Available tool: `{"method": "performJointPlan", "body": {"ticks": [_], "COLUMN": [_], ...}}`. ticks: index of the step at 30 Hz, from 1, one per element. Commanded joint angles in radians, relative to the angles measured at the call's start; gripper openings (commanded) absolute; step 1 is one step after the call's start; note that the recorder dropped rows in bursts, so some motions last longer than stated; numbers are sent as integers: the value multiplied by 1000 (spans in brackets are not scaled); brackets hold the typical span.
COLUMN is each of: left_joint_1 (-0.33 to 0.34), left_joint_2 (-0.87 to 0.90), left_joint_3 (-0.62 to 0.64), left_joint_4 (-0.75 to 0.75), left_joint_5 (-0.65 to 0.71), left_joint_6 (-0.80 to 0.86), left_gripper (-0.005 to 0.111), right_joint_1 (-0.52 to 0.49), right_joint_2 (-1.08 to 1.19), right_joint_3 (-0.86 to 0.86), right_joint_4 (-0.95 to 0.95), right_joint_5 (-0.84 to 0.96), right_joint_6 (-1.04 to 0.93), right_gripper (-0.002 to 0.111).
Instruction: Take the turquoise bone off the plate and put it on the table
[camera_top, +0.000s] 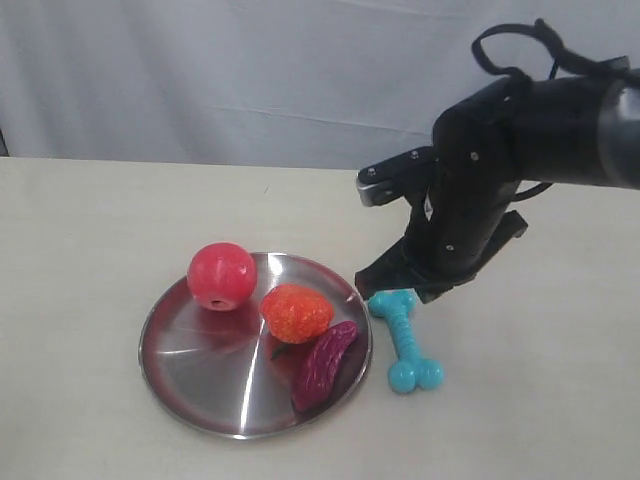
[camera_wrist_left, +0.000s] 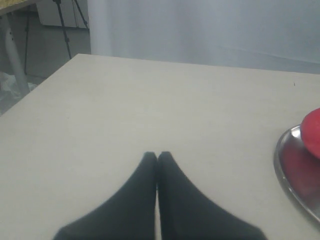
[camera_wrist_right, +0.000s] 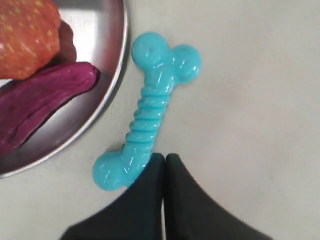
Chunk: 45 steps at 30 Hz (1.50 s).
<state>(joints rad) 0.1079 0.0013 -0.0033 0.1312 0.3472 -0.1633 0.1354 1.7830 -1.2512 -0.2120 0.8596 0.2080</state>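
**Turquoise bone on the table beside the plate**

The small turquoise rubber dog-bone toy (camera_top: 404, 338) lies flat on the cream-beige table (camera_top: 90, 230), off the round stainless-steel plate (camera_top: 195, 375) and just beside its rim at about 3 o'clock.

The right claw (camera_wrist_right: 165, 159) is pressed fully together and grips nothing. Its tips sit over the edge of one knobbed end, and contact cannot be told.

The left claw (camera_wrist_left: 157, 156) is likewise pinched together and empty above bare table.

On the plate are a red ball (camera_top: 221, 275) at 11 o'clock, an orange strawberry toy (camera_top: 296, 312) at 2 and a purple sweet-potato toy (camera_top: 323, 366) at 4.
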Motion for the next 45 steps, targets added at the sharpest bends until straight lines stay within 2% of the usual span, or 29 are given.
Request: {"method": "performJointPlan", "body": {"ticks": [1, 13, 21, 24, 28, 37, 45], "left_joint_1": [-7, -7, -7, -7, -7, -7, -7], "left_joint_2": [-1, -1, -1, -1, -1, -1, -1], "left_joint_3": [3, 3, 3, 3, 3, 3, 3], "left_joint_4": [0, 0, 0, 0, 0, 0, 0], "left_joint_5": [-1, -1, -1, -1, -1, -1, -1], "left_joint_6": [-2, -2, 2, 2, 2, 2, 2], "left_gripper": [0, 0, 0, 0, 0, 0, 0], "right_joint_1": [-2, -2, -2, -2, -2, -2, -2], "right_joint_2": [-109, -564, -867, -971, -1080, -1233, -1268], "right_joint_3": [51, 472, 748, 820, 862, 869, 869], "right_joint_4": [1, 1, 6, 93, 212, 212, 212], "right_joint_5": [-87, -547, -749, -773, -773, -773, -773], "right_joint_6": [-15, 27, 43, 46, 57, 57, 57], "right_gripper": [0, 0, 0, 0, 0, 0, 0]}}
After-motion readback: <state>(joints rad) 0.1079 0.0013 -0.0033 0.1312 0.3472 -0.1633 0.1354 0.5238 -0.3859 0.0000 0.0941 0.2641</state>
